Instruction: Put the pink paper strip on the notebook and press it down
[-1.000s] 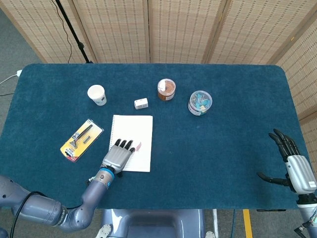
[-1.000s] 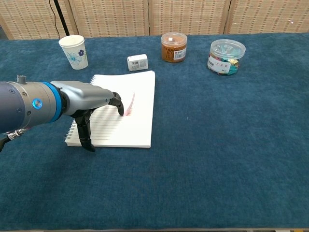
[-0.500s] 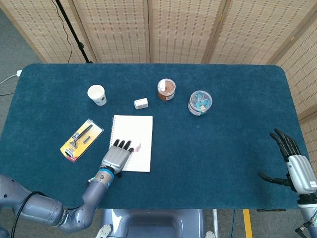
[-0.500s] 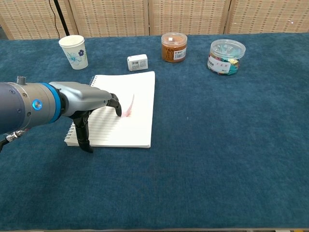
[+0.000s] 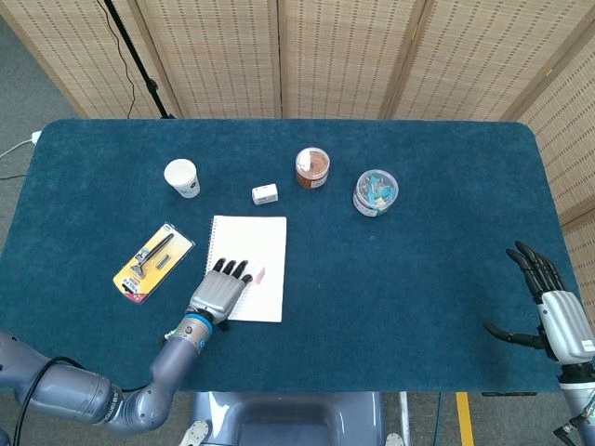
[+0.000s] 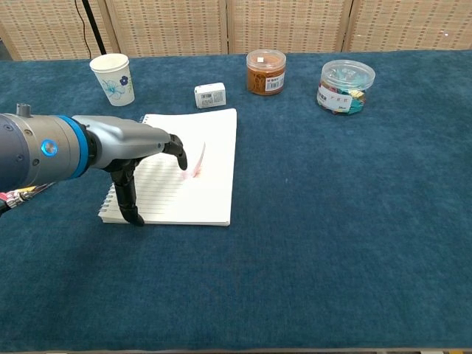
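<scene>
The pink paper strip (image 6: 197, 161) lies on the notebook (image 6: 210, 188), toward its right half, one end curling up off the lined page. The left hand (image 6: 140, 147) reaches over the notebook's left part with its fingers (image 6: 179, 153) spread and holding nothing, the tips just beside the strip; the thumb points down near the notebook's front left corner. Right of the notebook the blue bench (image 6: 346, 221) runs bare to its right edge, where only the head view shows the right hand (image 5: 550, 311), open with fingers apart, well away from everything. The head view also shows a yellow blister pack (image 5: 153, 262) of tools left of the notebook, hidden behind the arm in the chest view. Along the far side stand a paper cup (image 6: 113, 79), a small white box (image 6: 210, 95), a jar of brown stuff (image 6: 265, 71) and a clear tub (image 6: 346, 86) of mixed coloured bits.
</scene>
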Robot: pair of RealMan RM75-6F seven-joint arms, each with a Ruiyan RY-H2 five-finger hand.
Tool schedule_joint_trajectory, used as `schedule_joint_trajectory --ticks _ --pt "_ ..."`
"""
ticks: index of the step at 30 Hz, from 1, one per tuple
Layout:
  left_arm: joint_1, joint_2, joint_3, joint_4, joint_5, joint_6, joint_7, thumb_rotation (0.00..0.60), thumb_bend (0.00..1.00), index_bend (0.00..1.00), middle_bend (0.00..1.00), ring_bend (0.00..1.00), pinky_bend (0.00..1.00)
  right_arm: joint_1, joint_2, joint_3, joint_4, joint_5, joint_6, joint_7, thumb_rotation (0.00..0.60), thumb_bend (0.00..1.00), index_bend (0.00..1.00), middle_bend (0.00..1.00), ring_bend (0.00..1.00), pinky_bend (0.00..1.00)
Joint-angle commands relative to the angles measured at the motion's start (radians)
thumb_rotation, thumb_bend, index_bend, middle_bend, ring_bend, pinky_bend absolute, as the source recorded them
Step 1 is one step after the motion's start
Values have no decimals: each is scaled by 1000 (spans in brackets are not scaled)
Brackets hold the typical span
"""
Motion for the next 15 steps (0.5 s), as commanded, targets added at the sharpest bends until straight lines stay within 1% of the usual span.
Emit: schedule_joint_trajectory --ticks 1,15 --pt "1 7 -4 -10 1 3 -6 600 0 206 0 0 0 0 0 0 0 -1 0 1 600 0 9 0 0 0" --pt "-19 -42 -4 46 -27 -26 3 600 0 206 0 0 0 1 4 -1 -1 -4 0 11 600 0 10 0 0 0"
